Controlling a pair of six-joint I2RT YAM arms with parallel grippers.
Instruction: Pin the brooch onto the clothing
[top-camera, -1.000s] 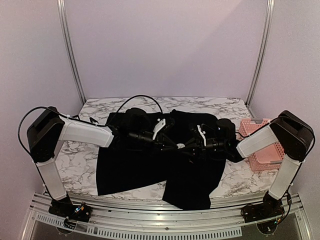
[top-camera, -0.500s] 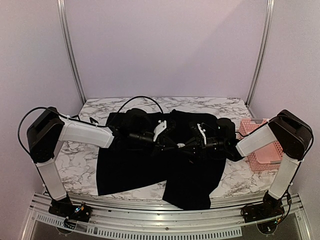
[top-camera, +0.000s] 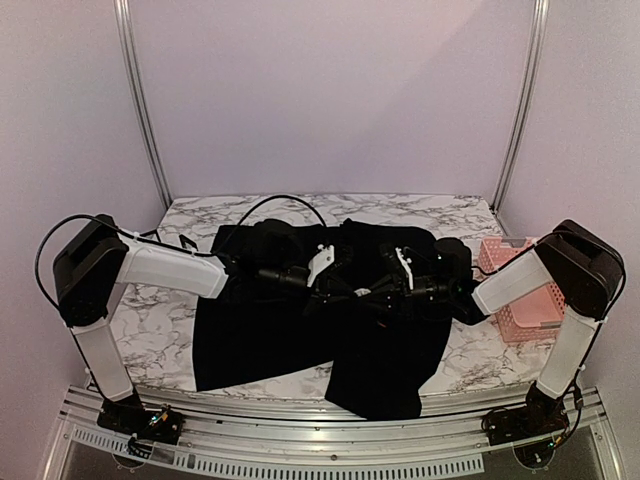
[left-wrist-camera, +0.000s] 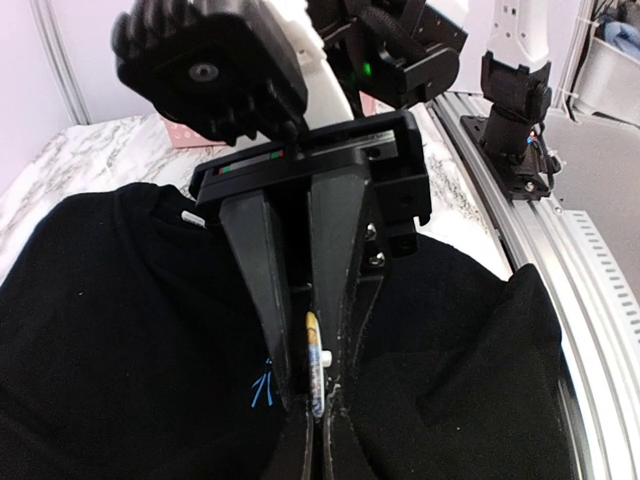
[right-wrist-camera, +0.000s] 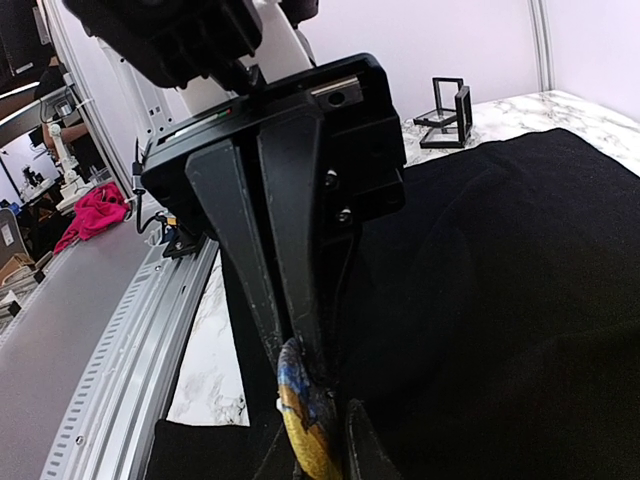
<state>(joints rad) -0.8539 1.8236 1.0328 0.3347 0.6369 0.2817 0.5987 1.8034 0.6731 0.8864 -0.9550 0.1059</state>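
Currently: right gripper (left-wrist-camera: 314, 405) is pinched almost closed on the brooch (right-wrist-camera: 305, 430), which sits between its fingers. Left gripper (right-wrist-camera: 297, 342) is closed too, its tips meeting the brooch's edge nose to nose; whether it grips the brooch is unclear. Brooch: glossy round disc, yellow with blue, pattern too blurred to read. Edge-on in the left wrist view, long axis along the fingers. Black T-shirt (top-camera: 260, 330), soft matte knit, lies under both grippers. Light-blue starburst mark (left-wrist-camera: 263, 385) sits just beside the fingertips. Marble-patterned table (top-camera: 160, 320) beneath.
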